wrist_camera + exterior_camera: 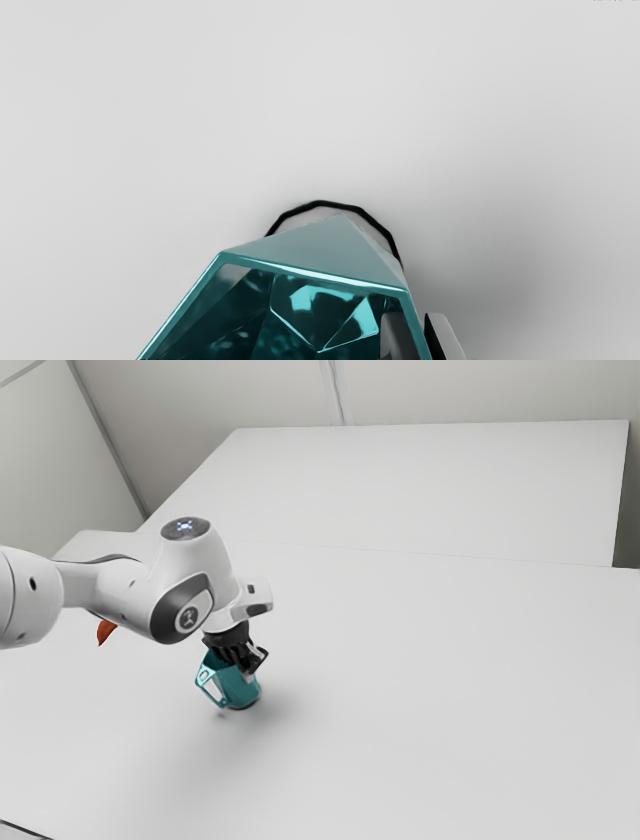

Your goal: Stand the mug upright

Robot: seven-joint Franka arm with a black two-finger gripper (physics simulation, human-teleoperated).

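1. Mug (236, 689): teal and faceted, on or just above the near part of the table (430, 700), below the arm's hand; whether its base bears fully on the surface cannot be told. Long axis tilted off vertical, nearer upright than lying.
2. Mouth: directed upward, with a lean toward the exterior view's left; in the wrist view it opens toward the camera, interior visible. The dark-edged base (320, 203) lies at the lower end, beyond the rim.
3. Handle (210, 683): on the side facing the exterior view's left, slanting downward along the body.
4. Gripper (245, 662): pinching the mug's wall, one finger inside the mouth, the other against the outer face; it reaches down from above.
5. Arm (125, 592): white, entering from the exterior view's left, its hand above the mug.
6. Orange object (105, 631): partly hidden behind the arm, toward the exterior view's left, apart from the mug.
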